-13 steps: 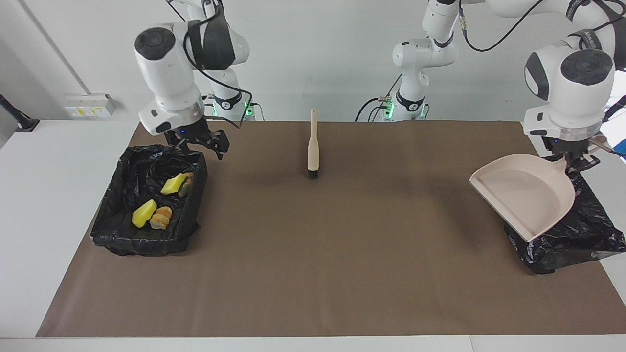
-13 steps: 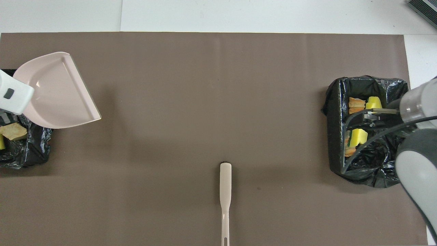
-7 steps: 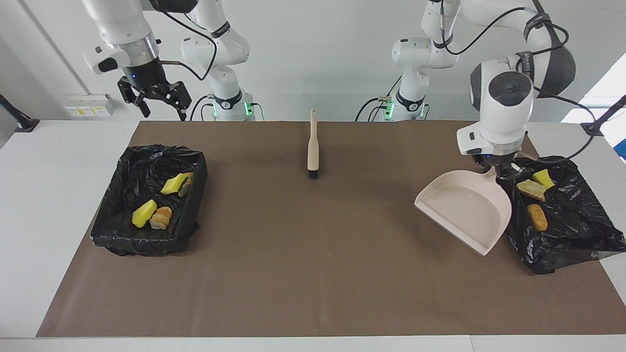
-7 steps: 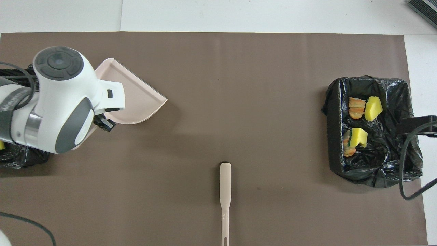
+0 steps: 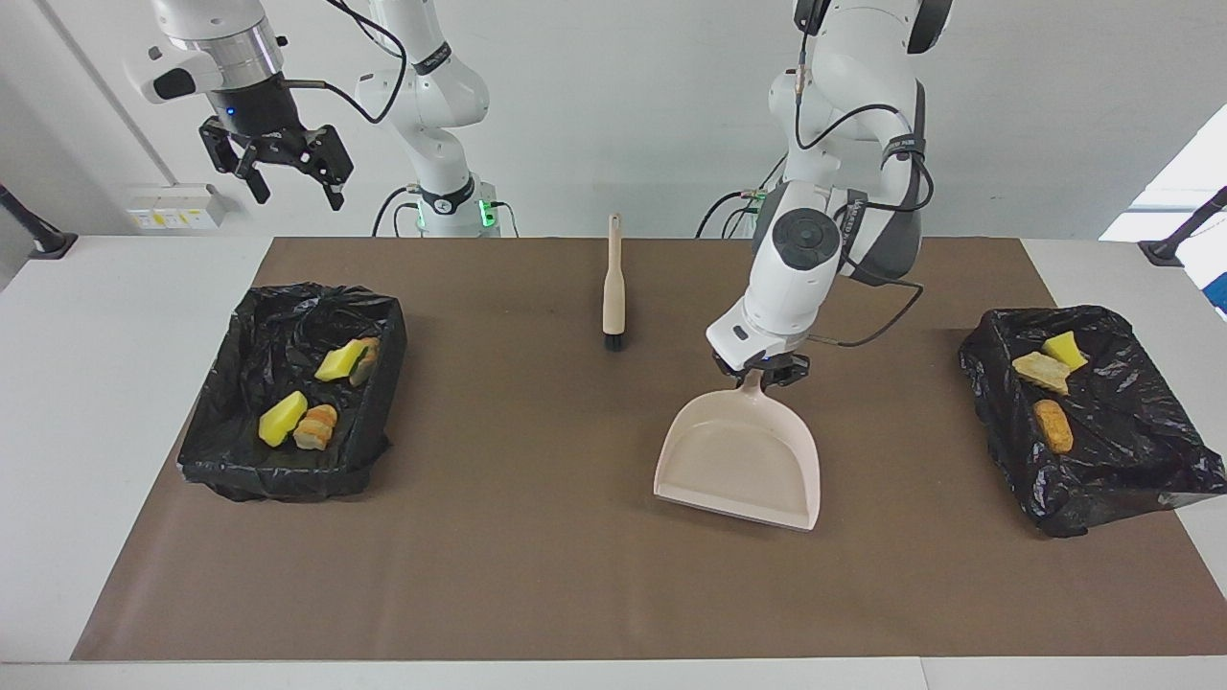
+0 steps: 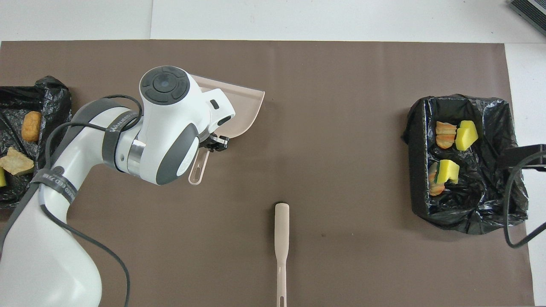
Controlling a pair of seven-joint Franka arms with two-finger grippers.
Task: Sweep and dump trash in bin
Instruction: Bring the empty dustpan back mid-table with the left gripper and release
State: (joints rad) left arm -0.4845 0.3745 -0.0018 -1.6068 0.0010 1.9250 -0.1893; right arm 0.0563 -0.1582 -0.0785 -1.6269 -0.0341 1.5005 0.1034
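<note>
The left gripper [image 5: 762, 369] is pinching the handle of a beige dustpan [image 5: 743, 460] between its fingers, holding the empty pan over the brown worktop [image 5: 537, 575]. The right gripper [image 5: 278, 168] is waiting with fingers spread, raised above a black-lined bin [image 5: 230, 460] holding trash [image 5: 297, 422]. More scraps [image 5: 1050, 388] are lying in a second bin [image 5: 1131, 460], well apart from the left fingers.

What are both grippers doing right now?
Left gripper: shut on the dustpan handle, over the mat's middle.
Right gripper: open, holding nothing, raised above the bin at its end, waiting.
</note>
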